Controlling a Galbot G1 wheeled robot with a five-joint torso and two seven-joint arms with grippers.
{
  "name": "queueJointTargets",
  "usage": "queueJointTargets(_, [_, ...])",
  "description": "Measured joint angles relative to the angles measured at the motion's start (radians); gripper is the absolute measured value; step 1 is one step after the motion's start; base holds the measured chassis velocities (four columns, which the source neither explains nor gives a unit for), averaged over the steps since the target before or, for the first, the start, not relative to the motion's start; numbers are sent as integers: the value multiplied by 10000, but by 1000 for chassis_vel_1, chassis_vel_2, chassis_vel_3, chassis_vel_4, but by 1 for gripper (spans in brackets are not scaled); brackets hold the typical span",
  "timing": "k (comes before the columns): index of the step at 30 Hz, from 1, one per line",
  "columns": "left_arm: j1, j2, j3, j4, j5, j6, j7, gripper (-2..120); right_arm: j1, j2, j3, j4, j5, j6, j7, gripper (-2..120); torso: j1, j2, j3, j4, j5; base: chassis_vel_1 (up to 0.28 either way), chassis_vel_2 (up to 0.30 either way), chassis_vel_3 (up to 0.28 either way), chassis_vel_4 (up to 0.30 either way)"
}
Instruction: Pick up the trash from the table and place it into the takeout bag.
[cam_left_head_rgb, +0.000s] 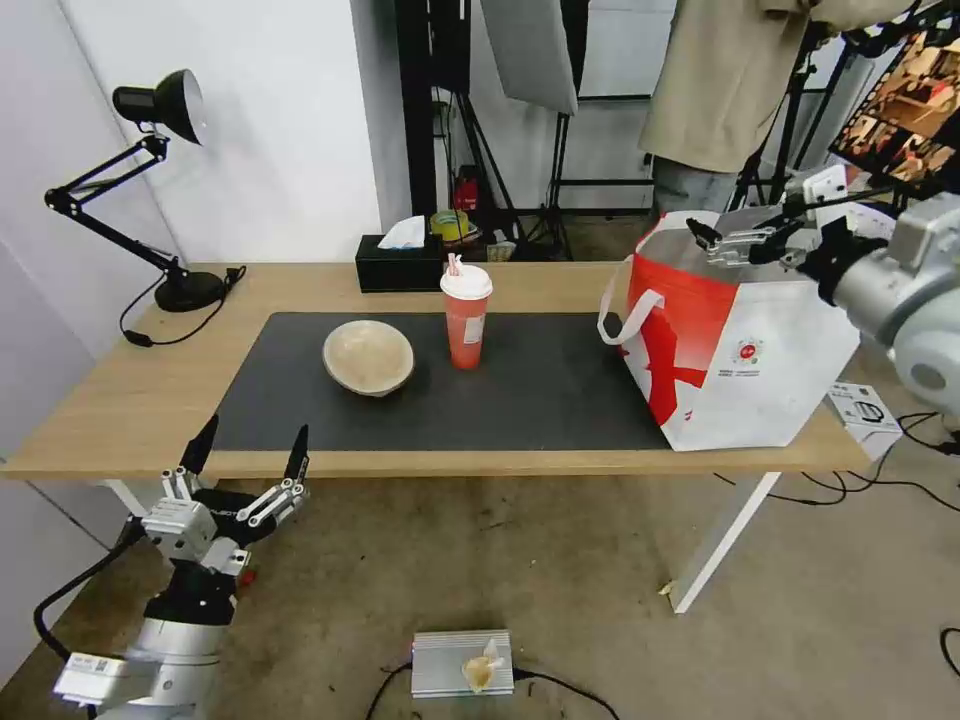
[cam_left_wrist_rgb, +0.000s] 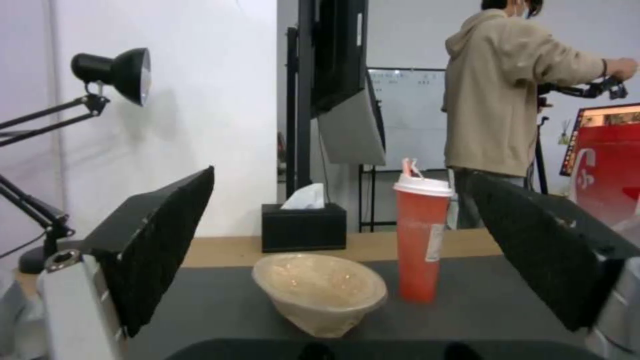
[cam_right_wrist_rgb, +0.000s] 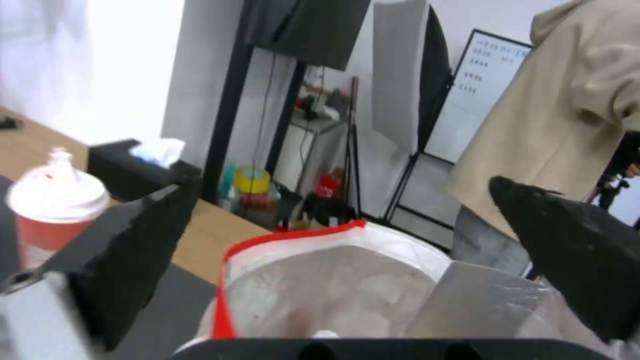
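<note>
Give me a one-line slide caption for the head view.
Right gripper open over the takeout bag; left gripper open below the table edge.

Even, bright indoor light from above; soft short shadows under beige bowl and red cup on dark mat. Desk lamp at table's far left corner looks unlit. Head view bows at edges. Right wrist view soft, motion-smeared; near gripper fingers out of focus.
</note>
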Motion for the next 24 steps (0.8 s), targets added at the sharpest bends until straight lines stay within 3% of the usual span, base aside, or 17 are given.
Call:
queueJointTargets(6, [-71,48,233,-12,47,1,-12,100,-1067,103,525,594,28,1046,353,100,0,0,0,1,-1,0,0,0,0])
queueJointTargets(24, [-72,-13,521,-159,206,-95,-308,100,-2939,1180,441,2487,-640,2040,1013,100,0,0,1,1,-2,0,0,0,0])
